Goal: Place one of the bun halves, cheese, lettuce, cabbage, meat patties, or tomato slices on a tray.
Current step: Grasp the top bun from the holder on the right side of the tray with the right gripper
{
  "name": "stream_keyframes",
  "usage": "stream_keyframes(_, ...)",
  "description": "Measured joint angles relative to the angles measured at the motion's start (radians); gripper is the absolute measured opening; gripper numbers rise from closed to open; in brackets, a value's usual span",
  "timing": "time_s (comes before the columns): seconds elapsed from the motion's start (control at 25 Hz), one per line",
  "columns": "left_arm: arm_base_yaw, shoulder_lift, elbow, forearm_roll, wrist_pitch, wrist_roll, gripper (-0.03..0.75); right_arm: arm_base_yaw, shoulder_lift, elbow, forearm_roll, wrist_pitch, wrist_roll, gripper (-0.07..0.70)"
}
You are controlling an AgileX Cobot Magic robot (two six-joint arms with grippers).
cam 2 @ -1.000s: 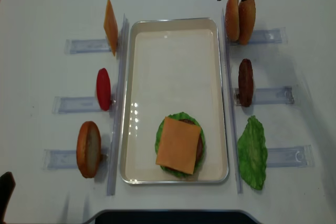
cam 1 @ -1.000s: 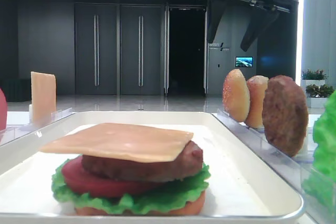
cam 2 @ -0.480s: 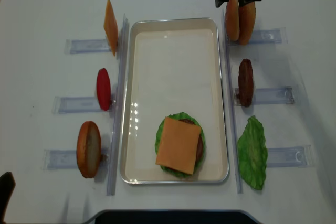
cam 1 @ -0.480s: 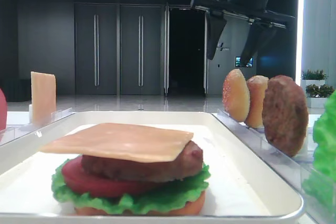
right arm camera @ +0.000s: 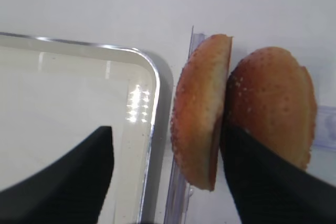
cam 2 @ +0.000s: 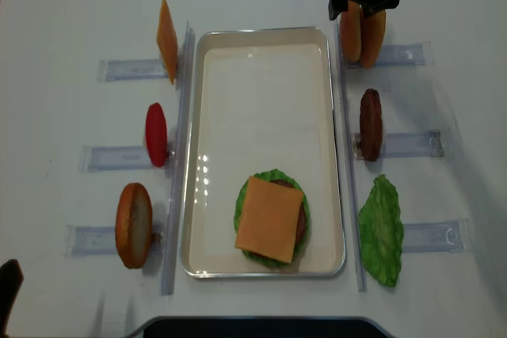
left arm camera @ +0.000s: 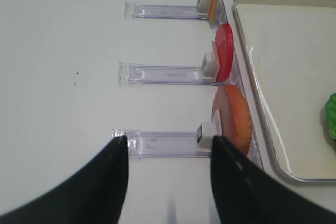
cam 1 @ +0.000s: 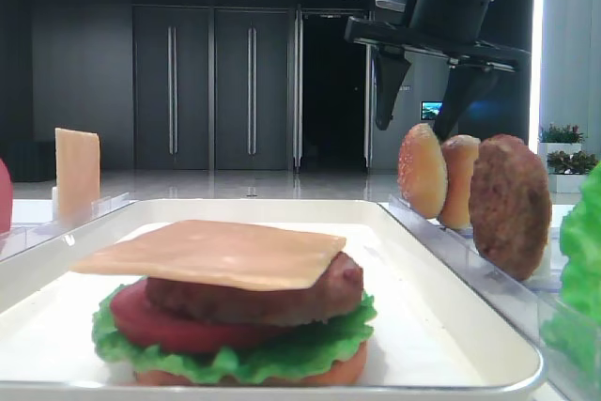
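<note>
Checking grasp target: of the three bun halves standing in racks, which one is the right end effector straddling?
The bun half next to the tray, left of the pair in the wrist view; open right end effector flanks it, one finger between the two.

Two bun halves (cam 2: 361, 36) stand on edge, touching, beside the white tray (cam 2: 261, 77) — the sesame-speckled one seemingly outermost.

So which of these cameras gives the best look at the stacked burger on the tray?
The low front view: the stacked burger fills it side-on, showing every layer from lettuce to cheese. The overhead view shows only its cheese top, green edge and a strip of patty. The left wrist view catches a sliver of lettuce; the right wrist view misses it.
</note>
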Motion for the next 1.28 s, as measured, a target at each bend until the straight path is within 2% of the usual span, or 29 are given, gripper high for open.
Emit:
stream_keyframes(0.44, 0.0, 0.0, 0.0, 0.0, 0.0, 0.0, 0.391, 0.0, 0.042, 0.0, -0.001, -0.02, -0.004, 0.447)
stream_keyframes(0.64, 0.0, 0.0, 0.0, 0.0, 0.0, 0.0, 0.391, 0.0, 0.042, 0.0, -0.019, -0.022, -0.005, 0.376)
stream_keyframes(0.96, 0.0, 0.0, 0.0, 0.0, 0.0, 0.0, 0.391, -0.006, 0.042, 0.0, -0.034, -0.023, -0.004, 0.212)
stream_keyframes(1.28, 0.0, 0.0, 0.0, 0.0, 0.0, 0.0, 0.391, -0.006, 0.042, 0.0, -0.032, -0.022, -0.003, 0.208)
